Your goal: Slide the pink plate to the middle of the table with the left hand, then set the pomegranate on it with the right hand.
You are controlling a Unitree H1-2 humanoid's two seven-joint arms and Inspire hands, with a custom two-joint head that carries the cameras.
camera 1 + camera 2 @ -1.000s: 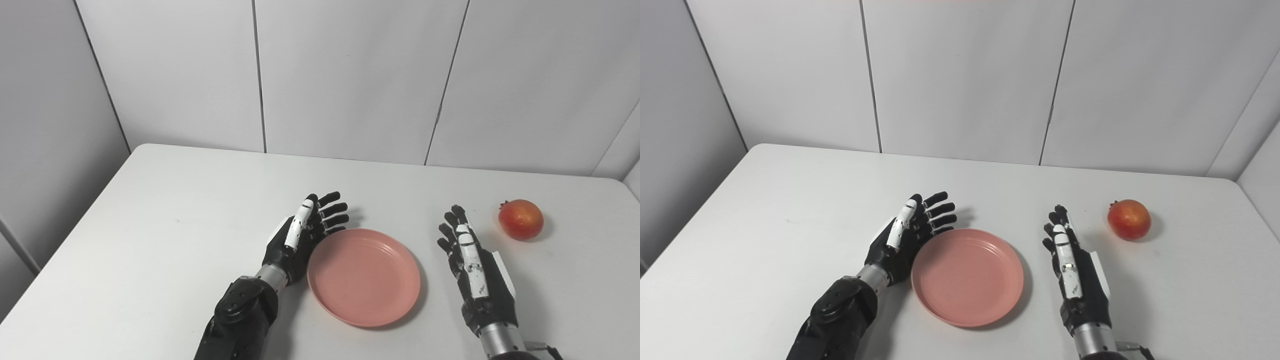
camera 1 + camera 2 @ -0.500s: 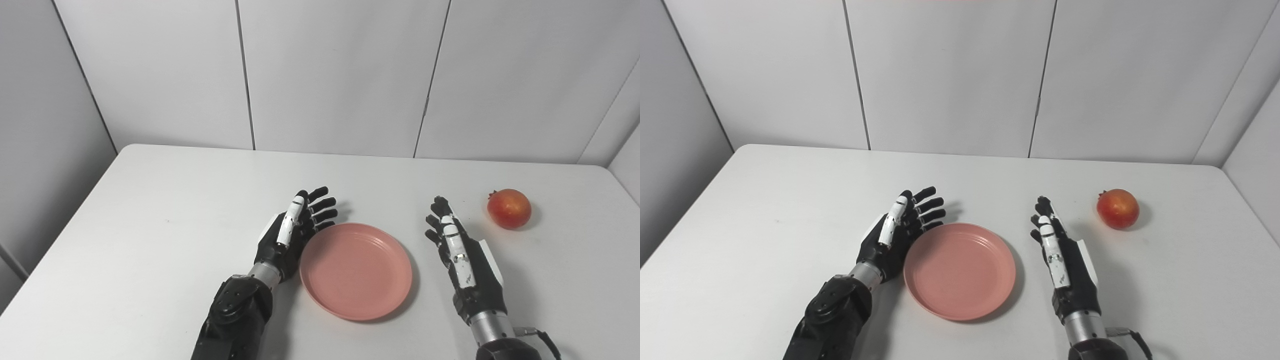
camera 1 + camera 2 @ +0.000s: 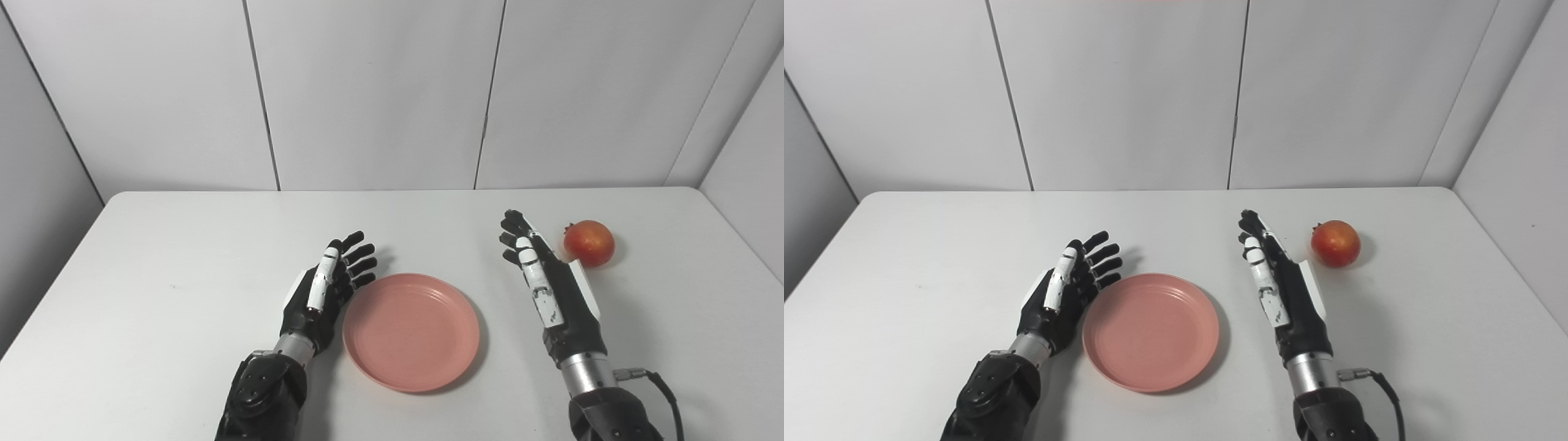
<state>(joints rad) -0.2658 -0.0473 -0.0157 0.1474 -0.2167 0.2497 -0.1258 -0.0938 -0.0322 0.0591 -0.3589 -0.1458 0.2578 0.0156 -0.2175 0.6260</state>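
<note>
Left hand [image 3: 320, 293]: fingers are spreading loose, gripping nothing, lying just beside the plate's left rim.
Right hand [image 3: 547, 288]: fingers are reaching out straight and close together, holding nothing, standing between plate and fruit.
Pink plate [image 3: 411, 331]: one, lying flat near the table's middle, bare.
Pomegranate [image 3: 589, 243]: one, sitting just right of the right fingertips, apart from the plate.
Table [image 3: 159, 275]: white top is lying bare to the far left and along the back edge.
</note>
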